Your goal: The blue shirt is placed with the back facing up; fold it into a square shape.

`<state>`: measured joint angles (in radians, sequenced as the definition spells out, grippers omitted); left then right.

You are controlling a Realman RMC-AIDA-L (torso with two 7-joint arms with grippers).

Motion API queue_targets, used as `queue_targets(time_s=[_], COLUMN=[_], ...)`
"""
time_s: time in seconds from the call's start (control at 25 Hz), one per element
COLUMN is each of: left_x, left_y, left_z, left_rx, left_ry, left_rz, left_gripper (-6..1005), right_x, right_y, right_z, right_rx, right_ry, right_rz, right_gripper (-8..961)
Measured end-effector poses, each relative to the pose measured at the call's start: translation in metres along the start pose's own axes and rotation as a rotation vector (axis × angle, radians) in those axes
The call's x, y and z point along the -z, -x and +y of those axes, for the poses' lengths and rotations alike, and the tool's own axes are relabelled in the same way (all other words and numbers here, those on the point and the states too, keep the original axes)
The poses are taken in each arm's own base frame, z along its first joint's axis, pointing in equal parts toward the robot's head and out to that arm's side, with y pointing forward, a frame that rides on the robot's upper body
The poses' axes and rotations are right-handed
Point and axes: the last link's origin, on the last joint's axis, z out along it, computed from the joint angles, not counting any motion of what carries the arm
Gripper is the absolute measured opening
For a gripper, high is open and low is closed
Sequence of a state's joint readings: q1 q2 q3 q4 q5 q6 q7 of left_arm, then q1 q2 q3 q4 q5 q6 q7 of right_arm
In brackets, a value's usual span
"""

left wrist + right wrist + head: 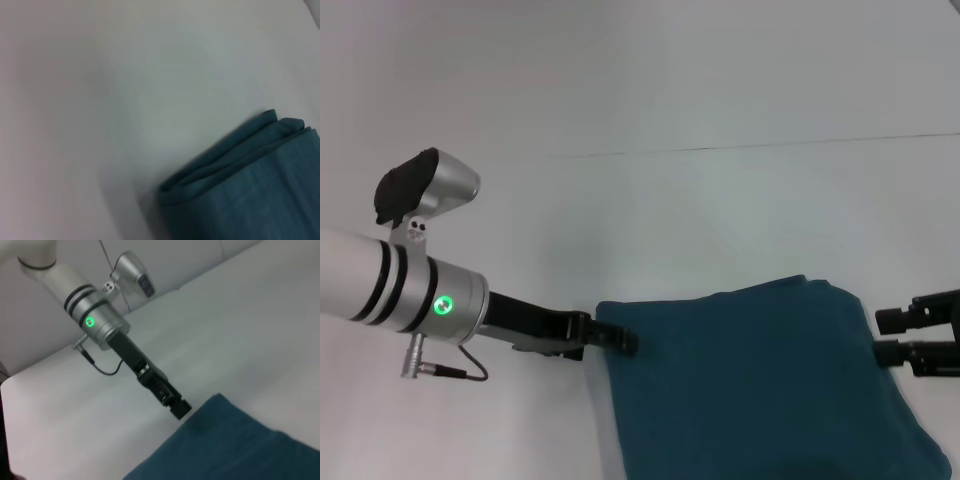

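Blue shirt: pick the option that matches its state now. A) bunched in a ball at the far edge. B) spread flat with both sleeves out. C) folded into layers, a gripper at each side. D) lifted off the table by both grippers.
C: the blue shirt lies on the table, stacked layers showing at its corner, with the left gripper and right gripper at its side edges.

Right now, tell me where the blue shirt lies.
The blue shirt lies folded on the white table, low in the head view, between the left end effector and right end effector.
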<state>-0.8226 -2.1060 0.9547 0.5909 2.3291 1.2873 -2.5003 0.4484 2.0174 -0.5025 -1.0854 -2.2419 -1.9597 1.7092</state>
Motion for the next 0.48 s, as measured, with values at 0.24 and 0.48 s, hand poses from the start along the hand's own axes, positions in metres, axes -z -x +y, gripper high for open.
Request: queue_targets(time_s=[0.24,0.48], left_x=[-0.004,-0.010], left_y=[-0.006,-0.005], left_z=[0.009,0.017], left_rx=[0.010,-0.010], left_ry=[0.004,0.012], left_rz=[-0.017,-0.044], left_gripper=[929,921], right_x=[0.002,0.003], right_y=[0.000,0.015], right_z=[0.002,-0.004], right_rx=[-0.033,-0.049], right_ry=[0.007,-0.025], right_rz=[-0.003,0.062], right_gripper=[446,717])
